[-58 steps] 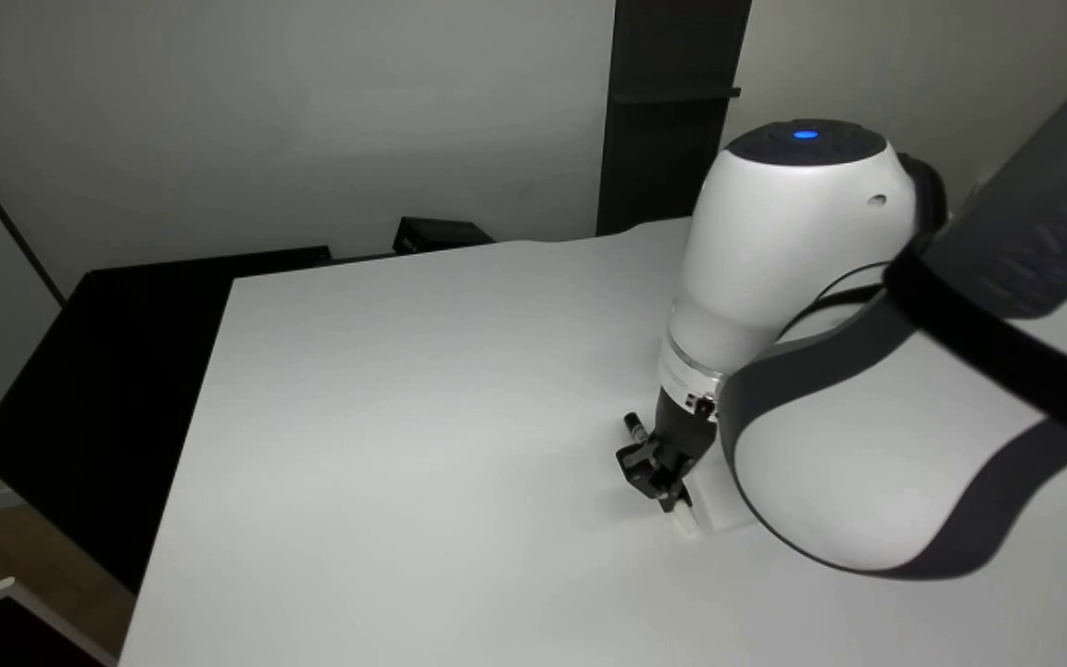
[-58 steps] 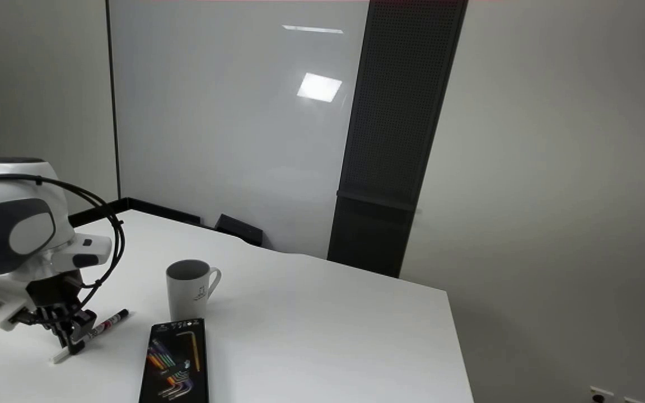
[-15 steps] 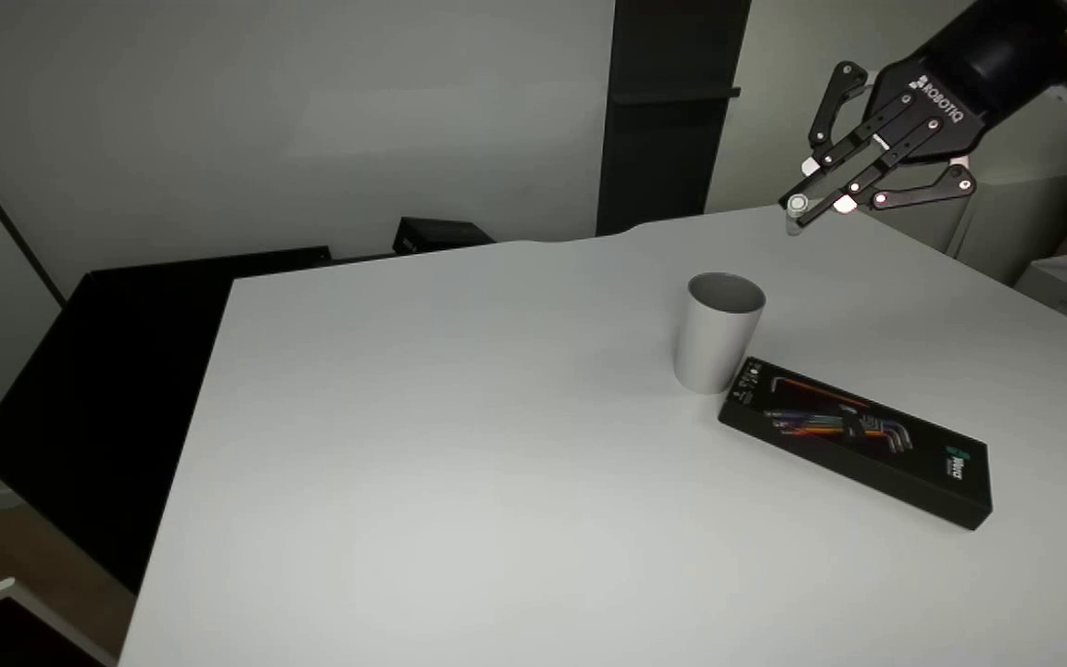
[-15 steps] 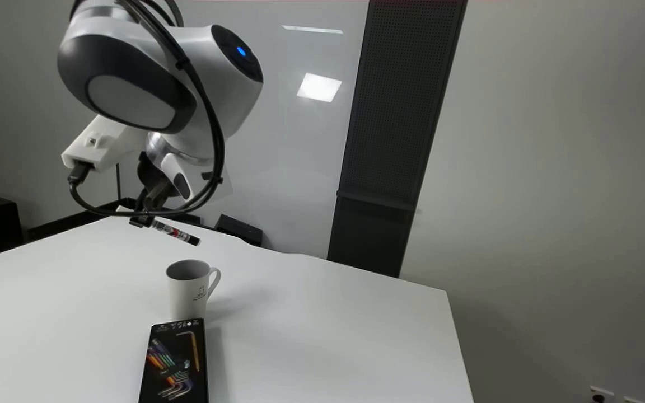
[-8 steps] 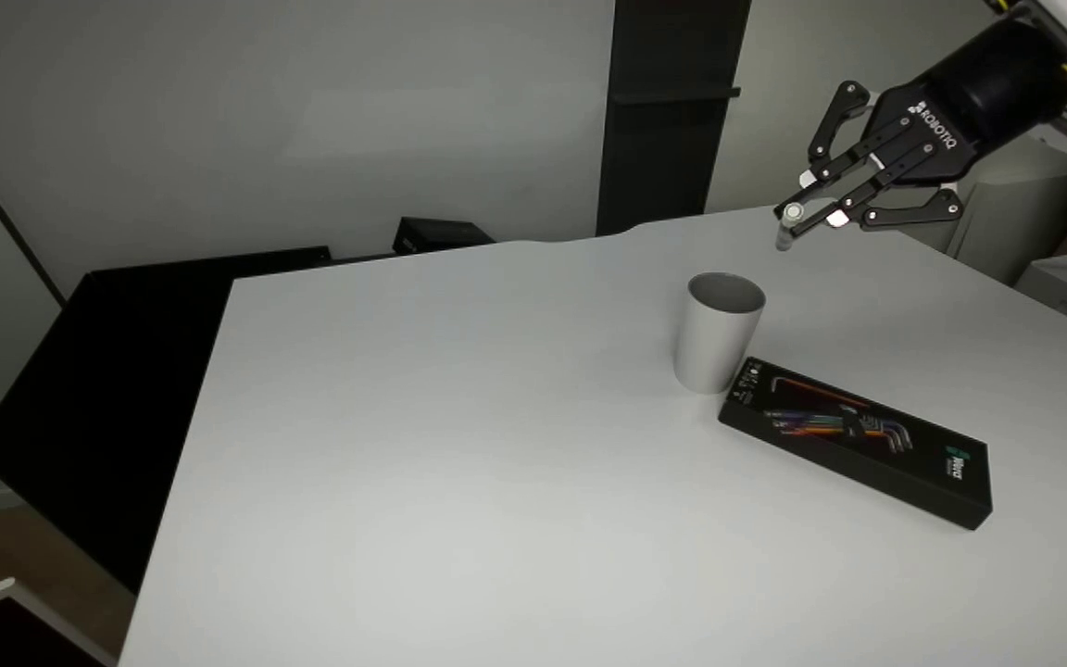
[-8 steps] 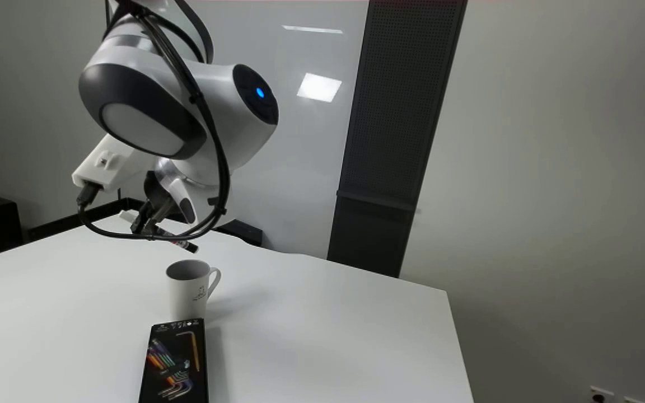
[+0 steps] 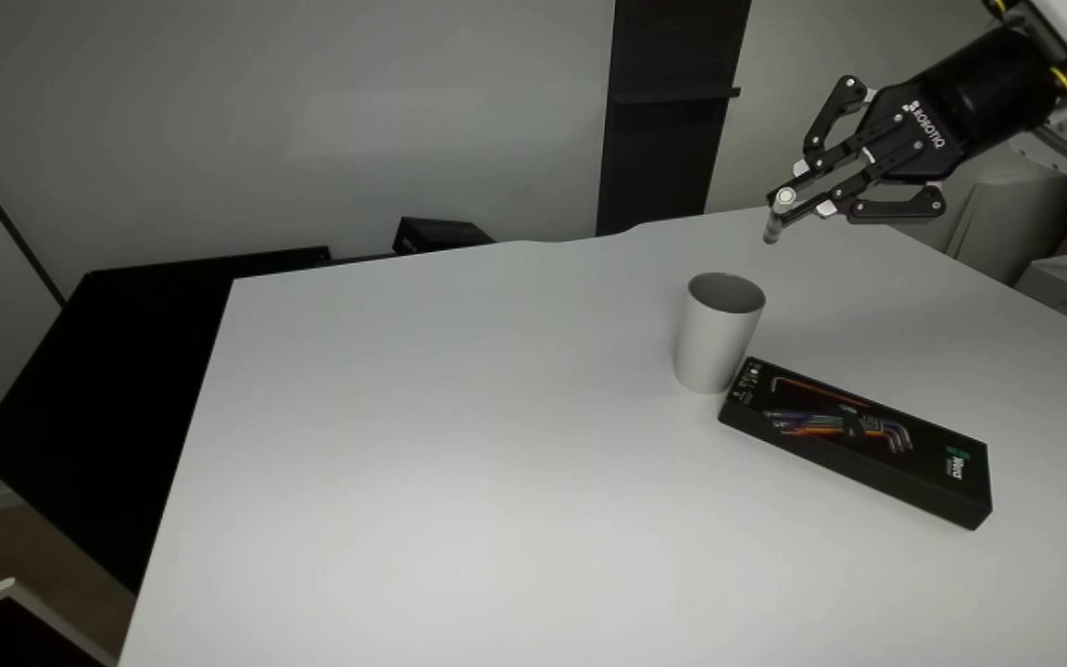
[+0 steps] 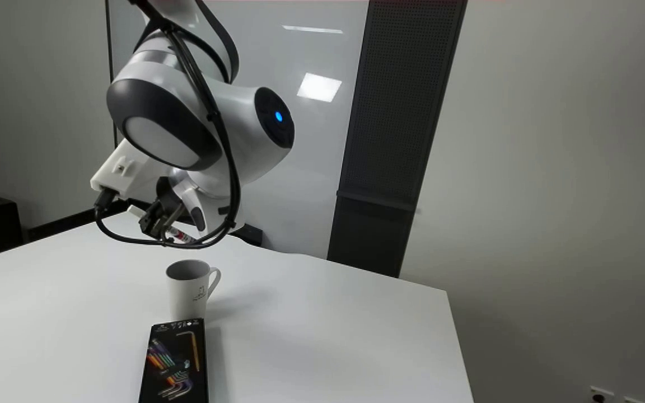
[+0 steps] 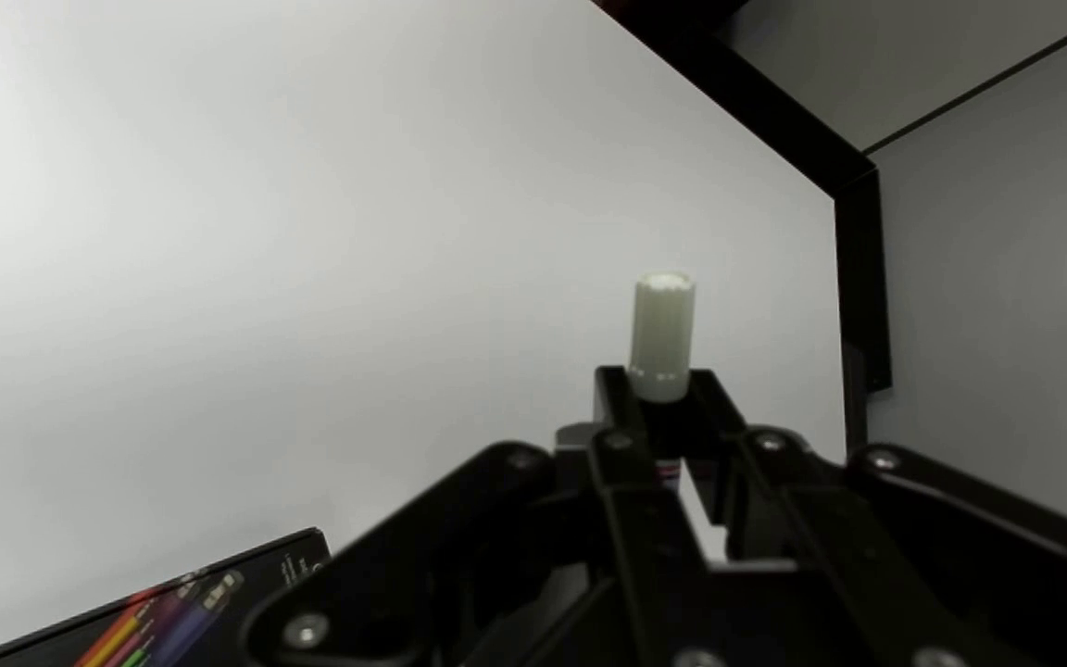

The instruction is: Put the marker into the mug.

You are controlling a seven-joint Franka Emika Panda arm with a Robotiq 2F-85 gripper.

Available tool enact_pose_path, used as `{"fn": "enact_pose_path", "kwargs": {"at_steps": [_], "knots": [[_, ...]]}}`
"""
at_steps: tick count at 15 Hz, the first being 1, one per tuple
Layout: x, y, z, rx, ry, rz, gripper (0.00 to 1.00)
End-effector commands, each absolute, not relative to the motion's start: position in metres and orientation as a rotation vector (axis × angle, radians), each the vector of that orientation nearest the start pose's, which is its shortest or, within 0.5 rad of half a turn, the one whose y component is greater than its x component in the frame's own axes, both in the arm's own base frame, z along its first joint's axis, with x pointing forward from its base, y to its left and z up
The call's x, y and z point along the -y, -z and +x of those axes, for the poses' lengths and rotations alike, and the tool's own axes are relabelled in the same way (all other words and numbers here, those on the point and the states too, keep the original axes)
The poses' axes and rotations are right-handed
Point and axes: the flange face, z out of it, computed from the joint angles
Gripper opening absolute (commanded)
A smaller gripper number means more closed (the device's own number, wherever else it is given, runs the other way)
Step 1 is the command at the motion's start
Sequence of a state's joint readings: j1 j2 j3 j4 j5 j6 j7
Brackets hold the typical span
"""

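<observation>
My gripper (image 7: pixel 783 209) is shut on the marker (image 7: pixel 772 227), which hangs tilted in the air above the table. In an exterior view, the marker's red-and-white printed barrel (image 8: pixel 180 234) points down to the right, and its white end sticks out on the other side of the gripper (image 8: pixel 154 224). In the wrist view the marker's white end (image 9: pixel 663 338) stands out between the fingertips; most of the barrel is hidden. The white mug (image 7: pixel 714 343) stands upright, its open top lower than the marker and a short way off. Its handle shows in an exterior view (image 8: pixel 214 280). The mug is out of the wrist view.
A flat black box (image 7: pixel 858 443) with coloured hex keys printed on it lies right beside the mug; its corner shows in the wrist view (image 9: pixel 172 611). The white table (image 7: pixel 459 445) has a dark edge at the back. Cables (image 8: pixel 227 168) loop along the arm.
About four seconds ago my gripper was down at the marker on the table. Since then it has lifted the marker away, and lately it has shifted a little closer to the mug.
</observation>
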State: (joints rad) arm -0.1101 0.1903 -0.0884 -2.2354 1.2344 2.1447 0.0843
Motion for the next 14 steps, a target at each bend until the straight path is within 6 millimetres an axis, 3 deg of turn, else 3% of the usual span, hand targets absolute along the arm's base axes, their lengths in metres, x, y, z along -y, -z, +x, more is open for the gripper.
{"fn": "enact_pose_path", "kwargs": {"at_steps": [1, 14], "knots": [[0.0702, -0.2811, 0.5399, -1.191, -0.217, -1.805, 0.07], [0.0721, -0.2764, 0.5429, -1.175, -0.254, -1.782, 0.07]]}}
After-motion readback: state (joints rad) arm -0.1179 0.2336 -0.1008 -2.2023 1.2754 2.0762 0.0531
